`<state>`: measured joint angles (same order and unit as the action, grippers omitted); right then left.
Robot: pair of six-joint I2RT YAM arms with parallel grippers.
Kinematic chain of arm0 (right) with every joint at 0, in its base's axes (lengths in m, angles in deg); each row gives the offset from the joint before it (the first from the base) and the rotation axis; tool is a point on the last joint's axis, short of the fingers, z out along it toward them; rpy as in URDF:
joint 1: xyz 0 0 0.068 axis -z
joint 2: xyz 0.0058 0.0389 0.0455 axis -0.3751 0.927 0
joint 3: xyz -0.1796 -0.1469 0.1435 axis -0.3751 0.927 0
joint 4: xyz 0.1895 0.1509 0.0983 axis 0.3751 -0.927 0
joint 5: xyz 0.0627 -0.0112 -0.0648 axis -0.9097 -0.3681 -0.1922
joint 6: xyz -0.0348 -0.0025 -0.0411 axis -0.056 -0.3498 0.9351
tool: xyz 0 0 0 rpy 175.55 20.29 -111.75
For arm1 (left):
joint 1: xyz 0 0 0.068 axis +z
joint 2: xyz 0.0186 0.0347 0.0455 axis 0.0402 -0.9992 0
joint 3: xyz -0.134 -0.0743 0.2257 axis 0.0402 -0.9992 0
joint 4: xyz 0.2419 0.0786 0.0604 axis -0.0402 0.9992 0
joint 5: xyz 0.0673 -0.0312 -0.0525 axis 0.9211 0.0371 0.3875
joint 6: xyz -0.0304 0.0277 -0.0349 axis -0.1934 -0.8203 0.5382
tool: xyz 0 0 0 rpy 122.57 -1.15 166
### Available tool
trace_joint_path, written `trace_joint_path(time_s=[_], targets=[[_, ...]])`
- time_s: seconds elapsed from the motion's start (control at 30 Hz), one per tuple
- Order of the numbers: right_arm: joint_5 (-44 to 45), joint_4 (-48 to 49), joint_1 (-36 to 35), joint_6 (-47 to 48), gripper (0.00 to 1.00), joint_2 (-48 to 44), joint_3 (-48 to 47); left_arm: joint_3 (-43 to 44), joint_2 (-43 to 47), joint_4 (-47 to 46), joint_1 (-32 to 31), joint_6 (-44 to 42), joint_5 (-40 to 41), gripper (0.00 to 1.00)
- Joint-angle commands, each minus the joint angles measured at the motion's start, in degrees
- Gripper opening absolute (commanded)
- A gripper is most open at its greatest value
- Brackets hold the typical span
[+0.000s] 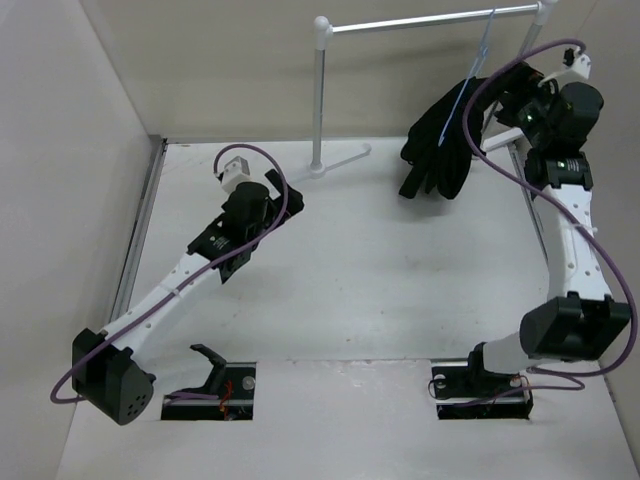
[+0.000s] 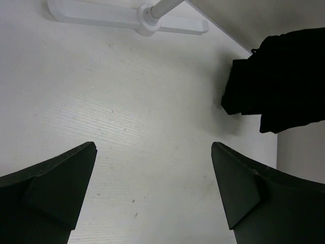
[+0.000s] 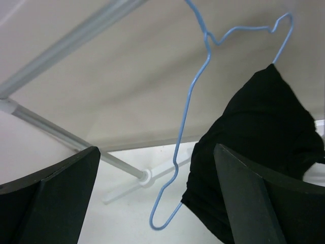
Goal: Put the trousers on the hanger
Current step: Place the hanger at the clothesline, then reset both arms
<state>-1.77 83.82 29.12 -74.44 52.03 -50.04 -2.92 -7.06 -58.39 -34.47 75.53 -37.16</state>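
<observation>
**A:** Where are the trousers (image 1: 438, 150)?

**B:** They are draped in a dark bunch over the blue hanger (image 3: 187, 104). The hanger is hooked on the bar of the white rack (image 1: 420, 22), above the far right corner of the table (image 1: 380, 270).

**A:** And the right gripper (image 3: 155, 148)?

**B:** It is up by the rack, facing the hanger. Its 2 fingers are spread wide with nothing between them. The hanger and trousers hang just beyond the tips.

**A:** The left gripper (image 2: 154, 150)?

**B:** It is over the left half of the table, well apart from the trousers. Its fingers are also wide apart and hold nothing. Only bare tabletop shows between them, with the rack's foot (image 2: 147, 18) farther on.
</observation>
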Motion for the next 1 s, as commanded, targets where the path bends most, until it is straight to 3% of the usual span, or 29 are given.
trace_joint_path(time_s=[0.0,0.2,0.37,0.57,0.7,0.73,0.77,0.8,0.83,0.9,0.97], targets=[[5.34,1.02,0.95,-3.27,1.00,-6.00,4.49,1.27,0.08,-0.12,0.92,-0.55,0.10,1.00],[17.21,-0.20,0.16,-11.27,1.00,-18.75,25.57,1.28,-4.13,1.99,0.13,-2.22,-1.21,1.00],[26.96,-12.05,-1.59,-17.34,1.00,-29.82,42.01,2.50,-11.50,9.00,-1.10,-2.93,-4.64,1.00],[31.28,-21.56,-7.91,-19.01,1.00,-40.11,55.82,4.26,-17.14,16.39,-2.86,-3.10,-3.33,1.00],[29.36,-22.18,-9.51,-19.11,1.00,-40.39,58.92,4.79,-18.29,18.34,-3.39,-3.10,-2.45,1.00],[28.57,-21.83,-9.59,-18.93,0.96,-40.30,58.92,4.79,-18.29,18.17,-3.56,-3.10,-2.45,1.00],[27.69,-21.40,-9.86,-18.58,0.76,-40.47,58.65,4.79,-18.12,17.73,-3.74,-3.19,-2.45,1.00],[27.51,-21.04,-10.12,-18.23,0.42,-40.91,58.39,4.79,-17.94,17.38,-3.91,-3.28,-2.45,1.00],[27.77,-21.39,-10.21,-18.14,0.21,-41.26,57.95,4.79,-17.76,17.02,-4.09,-3.37,-2.45,1.00],[27.24,-22.79,-10.21,-17.79,0.07,-41.09,57.25,4.79,-17.15,16.06,-4.44,-3.98,-2.62,1.00],[27.85,-24.55,-10.30,-16.65,0.06,-40.39,56.20,4.70,-16.97,15.53,-4.79,-4.68,-2.45,1.00]])
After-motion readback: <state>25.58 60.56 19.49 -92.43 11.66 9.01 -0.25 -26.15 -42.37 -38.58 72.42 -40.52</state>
